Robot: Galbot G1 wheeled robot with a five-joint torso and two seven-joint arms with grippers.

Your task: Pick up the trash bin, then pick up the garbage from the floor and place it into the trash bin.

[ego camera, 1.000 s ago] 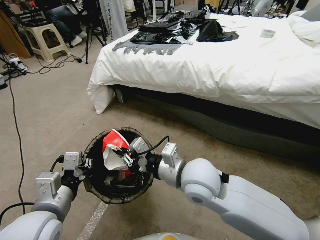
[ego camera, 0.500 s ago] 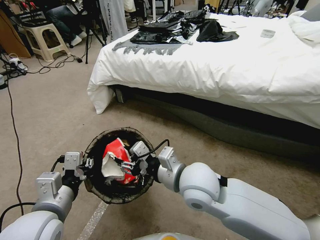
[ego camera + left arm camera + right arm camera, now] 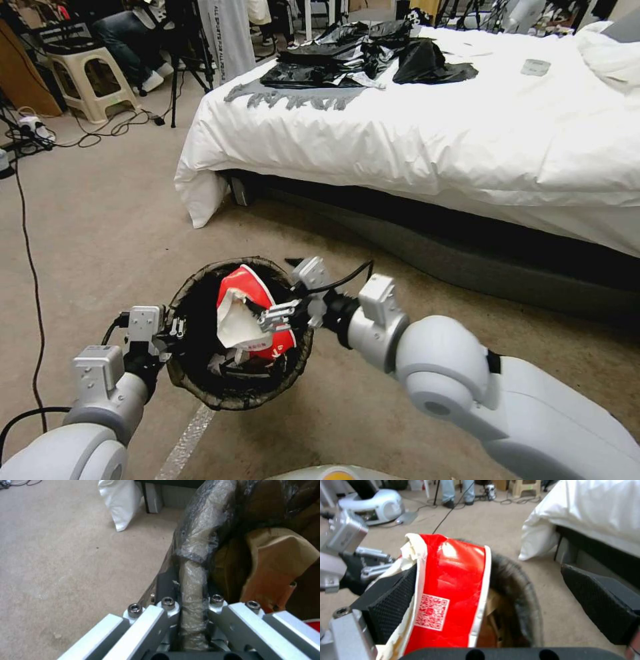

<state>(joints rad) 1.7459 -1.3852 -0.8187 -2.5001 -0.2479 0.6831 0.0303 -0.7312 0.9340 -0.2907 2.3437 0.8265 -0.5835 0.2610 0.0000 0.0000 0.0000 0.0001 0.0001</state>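
While the left gripper (image 3: 175, 328) stays clamped on the bag-lined rim of the trash bin (image 3: 200, 390), holding it off the carpet (image 3: 100, 220), the red-white carton (image 3: 250, 320) stands inside the bin, just right of that gripper. Right of the carton, the right gripper (image 3: 288, 313) sits at the bin's far rim with its fingers (image 3: 600, 607) spread apart, one pad beside the carton.
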